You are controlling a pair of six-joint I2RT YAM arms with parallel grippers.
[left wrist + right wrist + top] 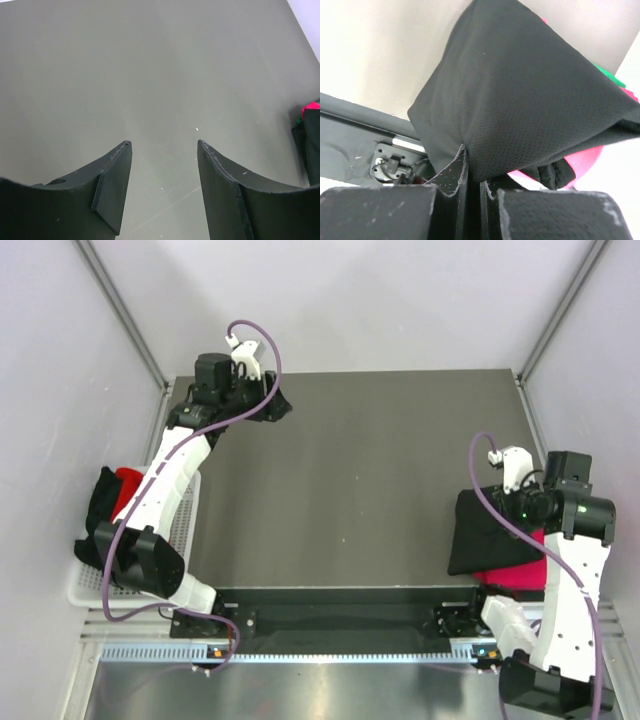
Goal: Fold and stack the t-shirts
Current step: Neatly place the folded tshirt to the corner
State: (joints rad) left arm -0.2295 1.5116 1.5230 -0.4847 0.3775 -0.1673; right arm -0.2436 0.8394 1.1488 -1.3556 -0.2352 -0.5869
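Observation:
A folded black t-shirt hangs from my right gripper at the table's right edge, over a bright pink t-shirt. My right gripper is shut on the black shirt's right side; in the right wrist view the jaws pinch the black cloth, with pink cloth below it. My left gripper is at the table's far left corner, open and empty above bare table. More black and red shirts lie in the basket on the left.
A white wire basket stands off the table's left edge beside the left arm. The dark table is walled by pale panels. A rail runs along the near edge. The pile shows at the right edge of the left wrist view.

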